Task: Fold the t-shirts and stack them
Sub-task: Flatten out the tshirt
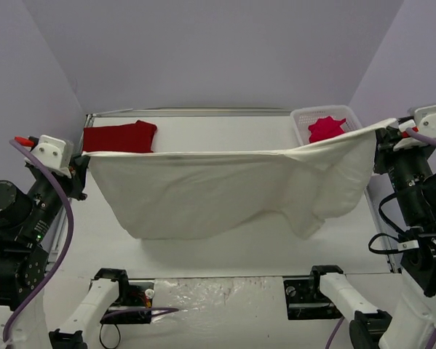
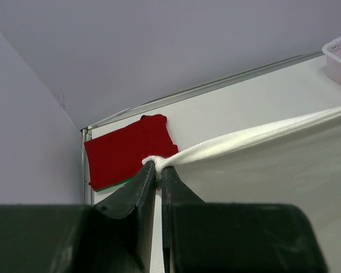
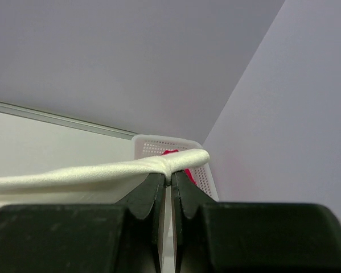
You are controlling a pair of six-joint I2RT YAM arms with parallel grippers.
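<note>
A large cream-white t-shirt (image 1: 218, 193) hangs stretched above the table between my two grippers, its top edge taut and its lower part drooping. My left gripper (image 1: 83, 163) is shut on the shirt's left corner (image 2: 153, 165); in the left wrist view my gripper (image 2: 158, 170) pinches bunched cloth. At the right, the other gripper (image 1: 385, 131) is shut on the other end; in the right wrist view this gripper (image 3: 171, 177) clamps the rolled hem (image 3: 102, 173). A folded red t-shirt (image 1: 119, 137) lies at the back left. A pinkish-red t-shirt (image 1: 325, 129) sits crumpled in the basket.
The white lattice basket (image 1: 305, 120) stands at the back right corner, partly behind the raised shirt. A metal rail (image 1: 188, 113) runs along the table's far edge. Grey walls close in on both sides. Arm bases and cables sit along the near edge.
</note>
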